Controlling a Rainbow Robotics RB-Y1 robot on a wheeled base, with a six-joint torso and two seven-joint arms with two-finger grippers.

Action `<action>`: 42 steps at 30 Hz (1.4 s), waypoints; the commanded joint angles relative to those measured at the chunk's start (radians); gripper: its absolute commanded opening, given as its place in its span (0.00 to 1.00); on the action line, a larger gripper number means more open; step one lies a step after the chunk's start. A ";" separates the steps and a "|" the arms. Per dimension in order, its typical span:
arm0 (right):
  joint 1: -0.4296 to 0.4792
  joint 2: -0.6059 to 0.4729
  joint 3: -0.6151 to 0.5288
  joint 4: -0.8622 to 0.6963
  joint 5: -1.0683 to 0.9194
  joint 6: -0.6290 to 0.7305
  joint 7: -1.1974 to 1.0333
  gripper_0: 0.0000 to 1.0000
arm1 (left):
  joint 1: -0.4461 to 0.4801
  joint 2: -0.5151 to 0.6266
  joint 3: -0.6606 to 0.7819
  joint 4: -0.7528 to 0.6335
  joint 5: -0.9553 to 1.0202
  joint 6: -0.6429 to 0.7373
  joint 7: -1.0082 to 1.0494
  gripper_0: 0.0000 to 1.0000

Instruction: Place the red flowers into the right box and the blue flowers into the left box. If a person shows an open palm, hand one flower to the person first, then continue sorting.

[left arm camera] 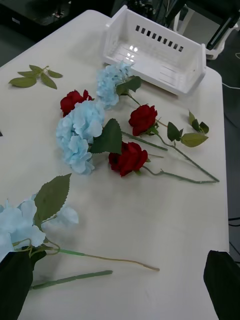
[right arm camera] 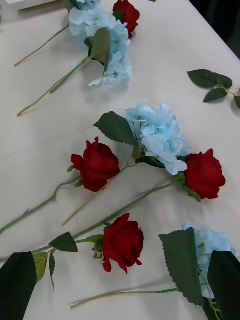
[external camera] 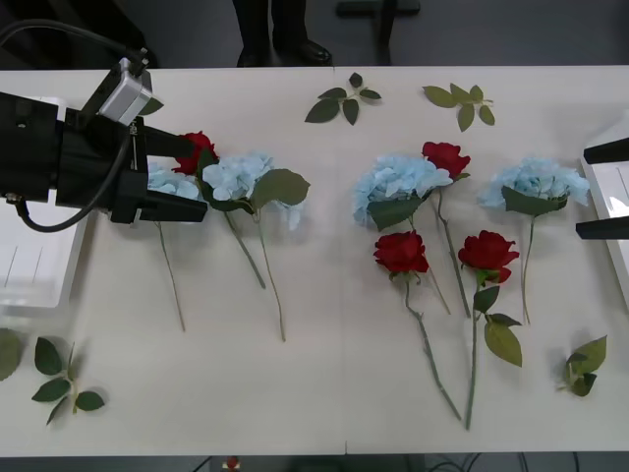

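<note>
Left pincer (external camera: 187, 177): fingers spread apart, nothing gripped, hovering at the left group of flowers, one finger either side of a blue head.
Right pincer (external camera: 604, 192): fingers apart, nothing between them, over the right edge of the surface beside the right box.
Left group: two blue flowers (external camera: 236, 177) and one red flower (external camera: 197, 147) lying close together near the left end of the surface, stems pointing toward the near edge.
Middle group: a blue flower (external camera: 398, 182) with a red flower (external camera: 445, 157) touching its right side; two more red flowers (external camera: 401, 253) (external camera: 487, 253) lie just nearer the near edge, side by side.
Right blue flower (external camera: 536, 182): alone, near the right box.
Left box (external camera: 39, 265): at the left edge of the surface, partly under the left arm; no flowers seen in it.
Right box (left arm camera: 155, 50): at the right edge, nothing visible inside.
Leaf sprigs (external camera: 344, 101): scattered along the far edge and at both near corners.
</note>
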 commanded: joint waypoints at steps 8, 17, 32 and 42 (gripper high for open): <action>0.035 -0.061 0.014 0.015 0.068 0.000 -0.040 1.00 | 0.025 -0.010 0.051 0.014 0.056 -0.004 0.002 1.00; 0.034 -0.087 0.095 0.015 0.259 -0.004 -0.569 1.00 | 0.114 0.100 0.071 0.000 0.006 -0.116 0.314 1.00; 0.034 -0.076 0.356 0.021 0.529 -0.204 -1.172 1.00 | 0.492 0.062 0.017 -0.306 -0.751 -0.205 0.992 1.00; -0.012 -0.057 0.504 0.174 0.662 -0.386 -1.324 1.00 | 0.324 -0.077 -0.168 -0.139 -1.191 -0.203 1.140 1.00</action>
